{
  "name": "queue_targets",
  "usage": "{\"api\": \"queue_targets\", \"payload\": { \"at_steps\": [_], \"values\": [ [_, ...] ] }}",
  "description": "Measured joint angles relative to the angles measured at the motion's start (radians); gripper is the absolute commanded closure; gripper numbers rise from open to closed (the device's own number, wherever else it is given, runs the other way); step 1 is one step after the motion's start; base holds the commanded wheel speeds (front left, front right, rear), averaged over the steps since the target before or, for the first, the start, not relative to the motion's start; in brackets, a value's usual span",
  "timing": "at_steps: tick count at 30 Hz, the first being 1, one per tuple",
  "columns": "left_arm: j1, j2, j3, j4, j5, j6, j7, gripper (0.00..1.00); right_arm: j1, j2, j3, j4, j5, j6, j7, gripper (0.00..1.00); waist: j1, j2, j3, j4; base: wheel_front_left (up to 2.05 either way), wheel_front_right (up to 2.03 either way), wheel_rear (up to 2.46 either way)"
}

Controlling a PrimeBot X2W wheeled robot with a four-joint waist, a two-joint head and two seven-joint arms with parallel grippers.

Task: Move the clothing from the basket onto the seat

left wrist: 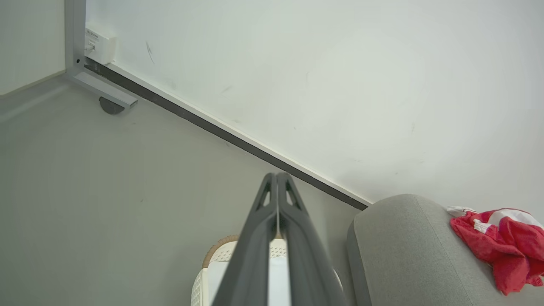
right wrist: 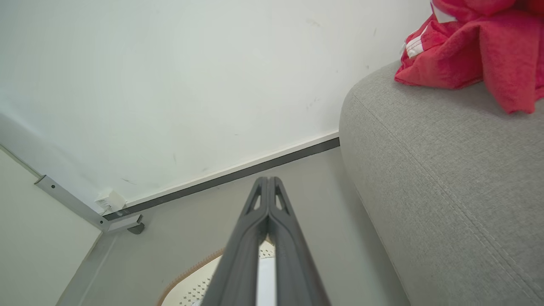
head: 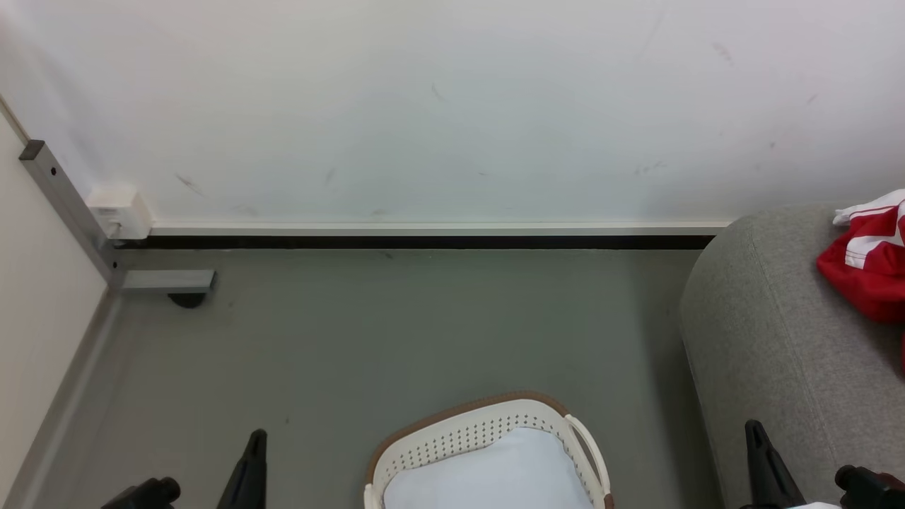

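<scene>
The white basket point(head: 488, 431) with a brown rim stands on the floor at the bottom centre, its pale bottom bare. Red clothing point(head: 868, 261) with white stripes lies heaped on the grey seat point(head: 763, 332) at the right. My left gripper point(head: 253, 452) rises at the lower left, left of the basket, and in the left wrist view its fingers point(left wrist: 276, 182) are pressed together, shut with nothing held. My right gripper point(head: 758, 442) stands at the lower right before the seat's front, and its fingertips point(right wrist: 267, 185) meet, shut on nothing. The clothing point(right wrist: 471, 46) also tops the seat point(right wrist: 446, 178) there.
A white wall with a dark skirting strip point(head: 424, 242) runs across the back. A grey metal frame point(head: 67, 205) with a foot and a small white box point(head: 120, 211) stands in the left corner. Grey floor point(head: 424, 325) lies between the wall, basket and seat.
</scene>
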Motion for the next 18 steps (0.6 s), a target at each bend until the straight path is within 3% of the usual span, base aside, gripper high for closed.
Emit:
{"api": "queue_targets", "payload": {
  "at_steps": [18],
  "values": [
    [-0.019,-0.007,0.036,-0.018,-0.248,0.000,0.070,1.00,-0.010,-0.001,-0.032,-0.035,0.269,0.000,0.069,1.00,0.0000,-0.0001,0.001,0.005,0.00,0.00,0.00]
  ]
}}
